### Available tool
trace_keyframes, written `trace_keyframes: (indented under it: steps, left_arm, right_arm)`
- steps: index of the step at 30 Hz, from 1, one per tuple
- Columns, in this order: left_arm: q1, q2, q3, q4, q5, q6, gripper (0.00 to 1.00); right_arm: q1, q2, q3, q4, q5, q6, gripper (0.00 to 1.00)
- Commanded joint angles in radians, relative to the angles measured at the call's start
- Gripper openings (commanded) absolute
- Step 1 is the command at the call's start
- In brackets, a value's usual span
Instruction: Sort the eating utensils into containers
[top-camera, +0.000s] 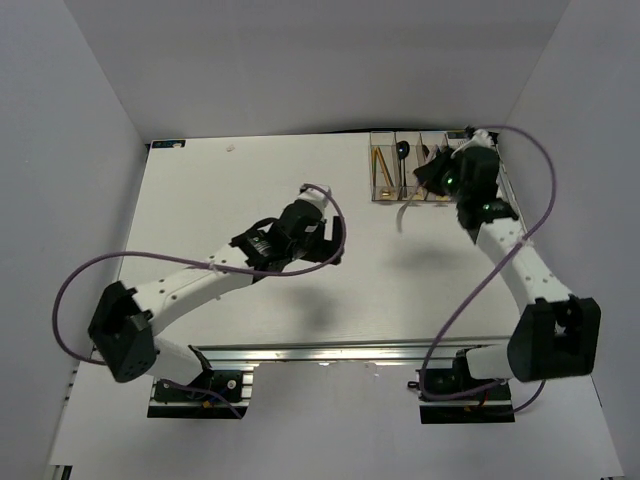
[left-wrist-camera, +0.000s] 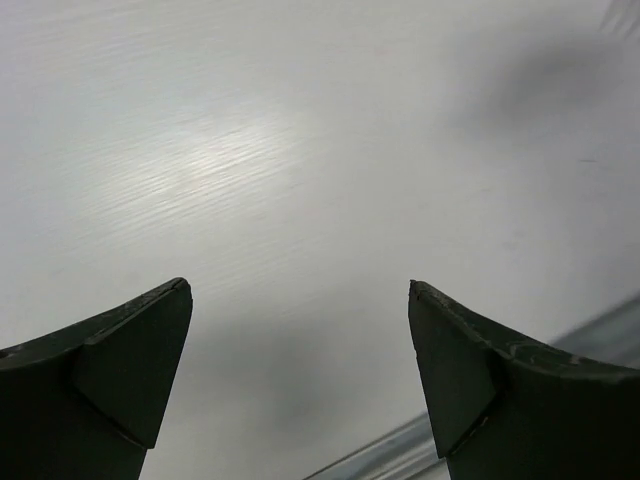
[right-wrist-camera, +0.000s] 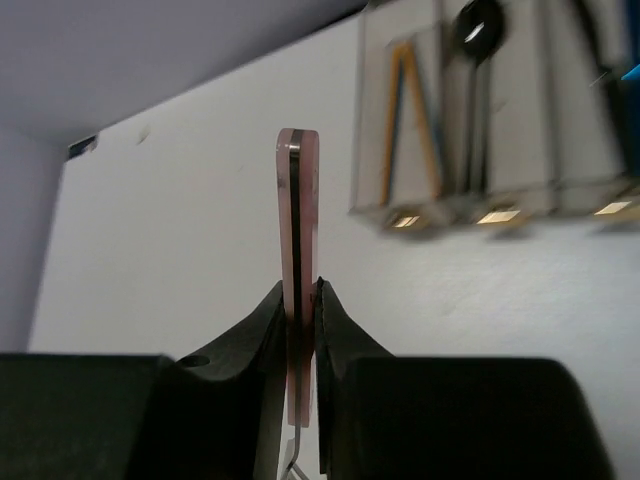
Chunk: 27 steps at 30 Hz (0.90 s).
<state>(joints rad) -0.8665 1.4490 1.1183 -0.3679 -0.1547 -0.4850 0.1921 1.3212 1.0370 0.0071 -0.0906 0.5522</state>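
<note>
My right gripper is shut on a slim pink-handled utensil with a dark stripe along its edge. The handle sticks up past the jaws and a metal end shows below them. From above, this utensil hangs just in front of the containers, with the right gripper over their near end. The containers are clear bins in a row. The leftmost holds orange chopsticks and the one beside it a black spoon. My left gripper is open over bare white table, mid-table.
A metal rail runs along the table's near edge, also seen as the rail low in the left wrist view. Grey walls close the table on three sides. Purple cables loop off both arms.
</note>
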Motion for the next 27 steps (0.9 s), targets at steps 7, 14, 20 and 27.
trace_keyframes:
  steps: [7,14,20,27]
  left_arm:
    - [0.001,-0.259,-0.216,-0.275,-0.491,0.119,0.98]
    - [-0.005,-0.253,-0.253,-0.258,-0.490,0.120,0.98]
    - [-0.003,-0.248,-0.259,-0.256,-0.470,0.118,0.98]
    - [-0.003,-0.288,-0.267,-0.253,-0.445,0.120,0.98]
  right_arm:
    - [-0.247,0.488,0.628,-0.093,0.052,-0.398,0.00]
    - [-0.272,0.913,1.239,-0.176,0.003,-0.500,0.00]
    - [-0.286,1.039,1.281,-0.087,0.014,-0.547,0.00]
    - [-0.293,1.056,1.284,-0.081,0.028,-0.620,0.00]
